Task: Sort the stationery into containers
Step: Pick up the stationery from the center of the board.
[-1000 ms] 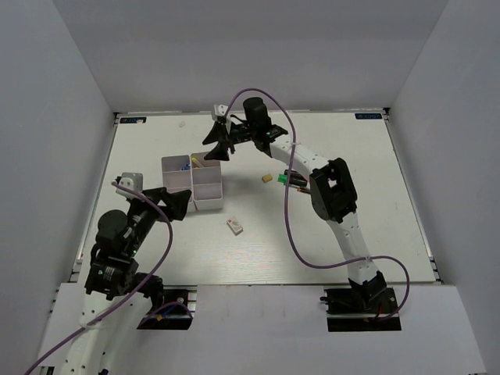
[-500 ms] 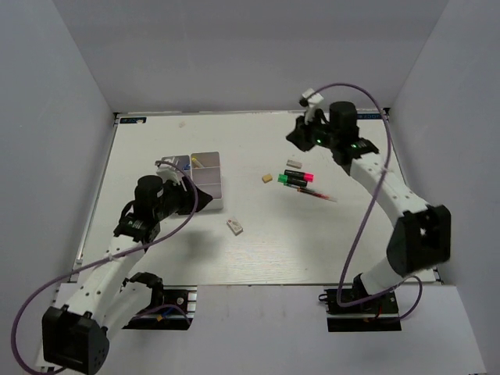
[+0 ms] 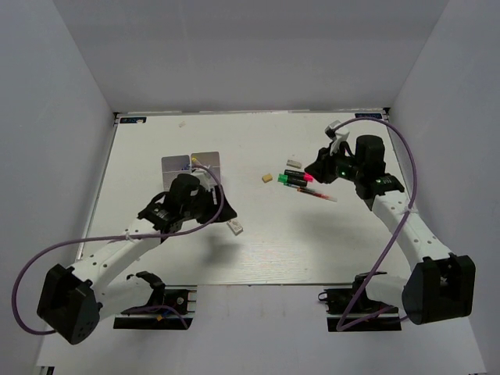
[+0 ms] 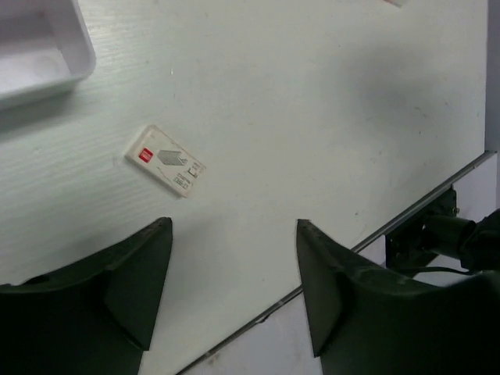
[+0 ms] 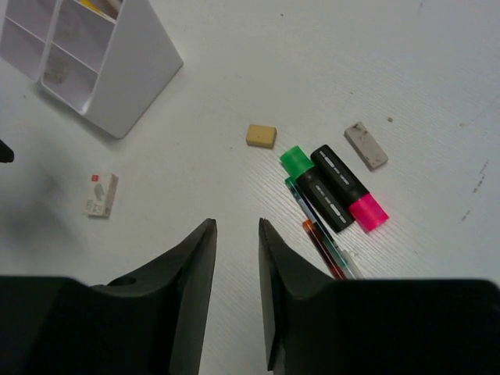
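The divided tray [image 3: 205, 160] stands left of centre and is partly hidden by my left arm. My left gripper [image 3: 219, 209] is open and empty, just short of a white eraser with a red label [image 3: 234, 226]. In the left wrist view that eraser [image 4: 166, 170] lies ahead of the left gripper [image 4: 234, 225]. My right gripper [image 3: 312, 170] hovers by the pink and green highlighters [image 3: 295, 178], narrowly open and empty. The right wrist view shows the right gripper [image 5: 236, 225], green highlighter [image 5: 311, 186], pink highlighter [image 5: 349, 187], red pen [image 5: 324, 251], beige eraser [image 5: 261, 135] and grey eraser [image 5: 366, 144].
The tray's corner shows in the left wrist view [image 4: 47, 62], and the tray [image 5: 117, 70], holding a yellow item, shows at the upper left of the right wrist view. The table's near edge [image 4: 422, 203] runs close behind the left gripper. Grey walls surround the table.
My left arm has reached right from beside the tray toward the white eraser. My right arm has swung away from the tray to the right, over to the highlighters.
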Motion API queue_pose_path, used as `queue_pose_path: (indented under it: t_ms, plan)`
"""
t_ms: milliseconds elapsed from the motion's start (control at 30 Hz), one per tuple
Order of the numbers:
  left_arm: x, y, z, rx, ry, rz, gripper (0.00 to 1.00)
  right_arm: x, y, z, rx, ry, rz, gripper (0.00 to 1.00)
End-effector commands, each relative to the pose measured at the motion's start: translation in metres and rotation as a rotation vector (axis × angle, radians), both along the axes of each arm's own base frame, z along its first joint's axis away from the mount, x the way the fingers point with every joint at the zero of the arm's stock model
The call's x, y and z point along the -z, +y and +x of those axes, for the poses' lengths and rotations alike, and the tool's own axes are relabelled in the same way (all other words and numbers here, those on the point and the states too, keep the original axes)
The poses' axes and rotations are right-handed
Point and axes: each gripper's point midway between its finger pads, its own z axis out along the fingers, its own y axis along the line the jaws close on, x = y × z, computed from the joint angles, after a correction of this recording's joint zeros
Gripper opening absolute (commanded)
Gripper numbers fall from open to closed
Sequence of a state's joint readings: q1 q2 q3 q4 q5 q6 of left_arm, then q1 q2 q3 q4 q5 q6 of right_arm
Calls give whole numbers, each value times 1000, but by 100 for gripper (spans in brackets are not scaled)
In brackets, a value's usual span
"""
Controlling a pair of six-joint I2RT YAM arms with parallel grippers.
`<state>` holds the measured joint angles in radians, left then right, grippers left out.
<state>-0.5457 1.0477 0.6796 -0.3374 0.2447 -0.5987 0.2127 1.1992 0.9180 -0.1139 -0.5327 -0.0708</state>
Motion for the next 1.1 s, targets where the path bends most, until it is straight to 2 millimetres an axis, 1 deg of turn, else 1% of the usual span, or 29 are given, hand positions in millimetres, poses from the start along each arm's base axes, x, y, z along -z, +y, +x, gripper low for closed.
queue_pose_path:
  t_ms: [0, 33, 67, 100, 133, 167, 200, 233, 267, 300, 333, 367, 400, 433, 467, 533, 567, 600, 667, 733, 800, 833, 900, 933, 967, 1067]
  plan:
    - [4, -13, -4, -34, 44, 60, 77, 10, -6, 2, 15, 21, 4, 36]
    - [7, -16, -5, -41, 57, 76, 78, 13, -9, 3, 23, 25, 3, 38]
    - [11, -16, -3, -79, 64, 96, 78, 18, -11, 5, 32, 31, 3, 38]
    - [16, -17, -3, -96, 89, 129, 81, 23, -15, 5, 40, 48, 1, 38]
    - [19, -22, -7, -101, 99, 150, 82, 23, -15, 4, 38, 49, 4, 38]
    - [22, -18, -3, -146, 92, 182, 84, 27, -16, 2, 30, 58, 12, 39]
    - [28, -20, -3, -190, 131, 200, 88, 24, -17, 2, 30, 50, 23, 39]
    - [32, -20, -4, -224, 128, 233, 89, 22, -16, 1, 20, 40, 37, 41]
    - [34, -20, -3, -252, 133, 250, 91, 29, -19, -3, 24, 51, 41, 41]
    - [36, -18, -4, -317, 166, 262, 91, 24, -19, -3, 25, 32, 56, 41]
    - [38, -13, 1, -377, 148, 298, 92, 28, -17, -8, 11, 47, 67, 41]
    - [41, -18, 3, -405, 154, 332, 92, 27, -20, -7, 16, 28, 74, 42]
    - [46, -16, 4, -467, 180, 347, 92, 24, -20, -7, 13, 20, 81, 42]
    - [52, -10, 3, -492, 181, 406, 92, 26, -17, -11, -5, 27, 92, 42]
    - [60, -19, 5, -493, 191, 444, 92, 25, -18, -12, -7, 23, 93, 42]
    - [71, -26, 4, -501, 206, 477, 89, 27, -20, -15, -8, 24, 109, 44]
    - [72, -33, 8, -509, 190, 476, 86, 24, -18, -16, -19, 13, 117, 44]
    - [83, -35, 7, -503, 176, 524, 84, 28, -19, -19, -18, 19, 120, 44]
    - [85, -43, 14, -527, 152, 521, 81, 25, -18, -21, -33, 1, 129, 44]
    - [94, -41, 14, -559, 138, 556, 80, 28, -20, -25, -32, 13, 132, 44]
    - [95, -47, 12, -569, 126, 541, 78, 24, -22, -27, -31, -1, 133, 44]
    - [98, -45, 13, -573, 119, 545, 78, 27, -24, -28, -28, -4, 130, 44]
    - [103, -45, 11, -583, 112, 546, 77, 22, -26, -30, -24, -28, 132, 44]
    - [102, -43, 13, -590, 99, 550, 77, 25, -27, -31, -23, -28, 133, 44]
    - [107, -41, 15, -611, 86, 553, 75, 21, -27, -31, -25, -38, 139, 44]
    - [106, -38, 22, -641, 49, 546, 74, 20, -27, -33, -34, -43, 146, 44]
